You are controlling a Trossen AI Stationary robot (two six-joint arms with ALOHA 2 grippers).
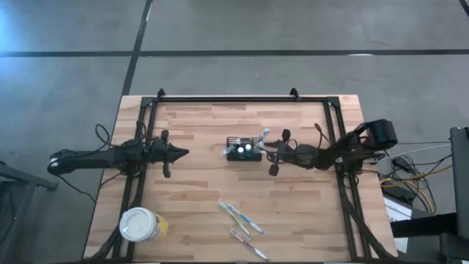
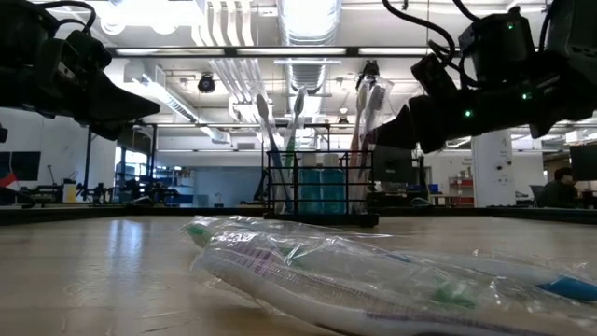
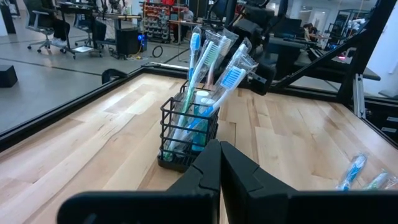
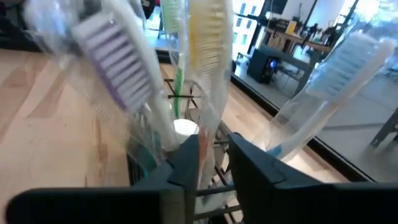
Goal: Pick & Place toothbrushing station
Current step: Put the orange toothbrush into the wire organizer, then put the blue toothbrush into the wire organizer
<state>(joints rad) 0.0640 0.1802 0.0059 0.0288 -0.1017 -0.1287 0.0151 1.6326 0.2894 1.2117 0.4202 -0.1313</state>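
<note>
Three wrapped toothbrushes (image 1: 238,216) lie on the wooden table (image 1: 198,125) (workshop behind). Slightly parted, holding nothing, the right gripper (image 4: 214,155) meets the toothbrushing station (image 1: 244,150); the left gripper (image 1: 183,153) is closed.

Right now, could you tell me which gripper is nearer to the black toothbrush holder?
The right. The right gripper is right at the holder, fingers slightly parted among the brushes. The left gripper is shut, well off on the holder's other side.

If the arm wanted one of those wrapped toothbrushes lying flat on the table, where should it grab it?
Probably mid-handle, coming straight down from above. The wrapped toothbrushes lie flat and slanted on the table, so the tool's fingers should close across the thin handle, turned to match that slant. The loose wrapper looks slippery, so a firm pinch helps.
</note>
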